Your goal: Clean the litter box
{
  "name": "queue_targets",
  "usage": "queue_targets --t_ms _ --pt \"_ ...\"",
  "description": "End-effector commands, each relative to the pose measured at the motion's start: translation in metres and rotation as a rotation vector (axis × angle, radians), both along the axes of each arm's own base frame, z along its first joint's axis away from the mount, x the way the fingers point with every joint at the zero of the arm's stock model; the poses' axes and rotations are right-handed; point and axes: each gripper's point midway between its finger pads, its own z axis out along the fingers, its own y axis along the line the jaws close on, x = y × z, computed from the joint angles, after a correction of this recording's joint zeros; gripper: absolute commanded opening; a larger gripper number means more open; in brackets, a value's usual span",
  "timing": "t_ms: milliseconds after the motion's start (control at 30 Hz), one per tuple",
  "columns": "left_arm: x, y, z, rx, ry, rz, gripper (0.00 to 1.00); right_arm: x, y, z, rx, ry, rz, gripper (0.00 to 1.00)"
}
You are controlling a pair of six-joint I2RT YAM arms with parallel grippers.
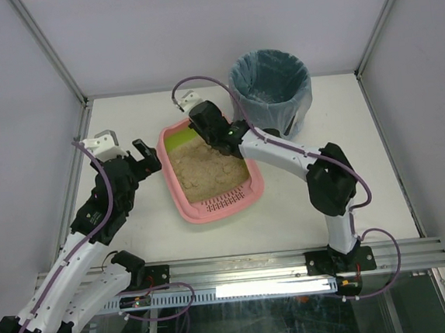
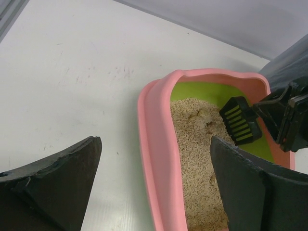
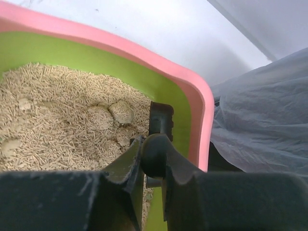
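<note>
Most of scoop [image 3: 161, 120] hidden, right fingers [image 3: 120, 175] gripping

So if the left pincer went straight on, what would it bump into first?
The left pincer would probably meet the litter box first, at its pink side rim dead ahead; depth is hard to judge.

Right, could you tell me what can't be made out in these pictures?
- Right wrist view: the small black slotted scoop is mostly behind the shut right hand holding it; any load is hidden.
- Top view: the right arm covers the scoop and the far end of the shallow pink plastic litter box.
- Left wrist view: the box's near end is cut by the bottom edge and the open left hand.
</note>
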Motion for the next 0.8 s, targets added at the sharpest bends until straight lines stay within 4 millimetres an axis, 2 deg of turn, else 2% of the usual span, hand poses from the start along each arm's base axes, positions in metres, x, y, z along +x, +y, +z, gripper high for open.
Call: queue_targets --t_ms 0,367,600,767 --pt "0.002 0.002 0.007 0.003 -0.02 0.003 0.99 0.002 0.023 0.026 0.237 0.054 -0.005 0.0" --pt "0.008 -0.001 -0.003 0.007 0.017 -0.011 0.99 -0.002 0.03 0.037 0.475 0.18 -0.03 0.0" --pt "0.013 -0.006 -0.013 0.011 0.064 -0.032 0.99 -0.004 0.017 0.039 0.652 0.188 -0.106 0.0" --pt "0.015 -0.006 -0.016 0.001 0.071 -0.03 0.99 -0.003 0.006 0.034 0.74 0.184 -0.206 0.0"
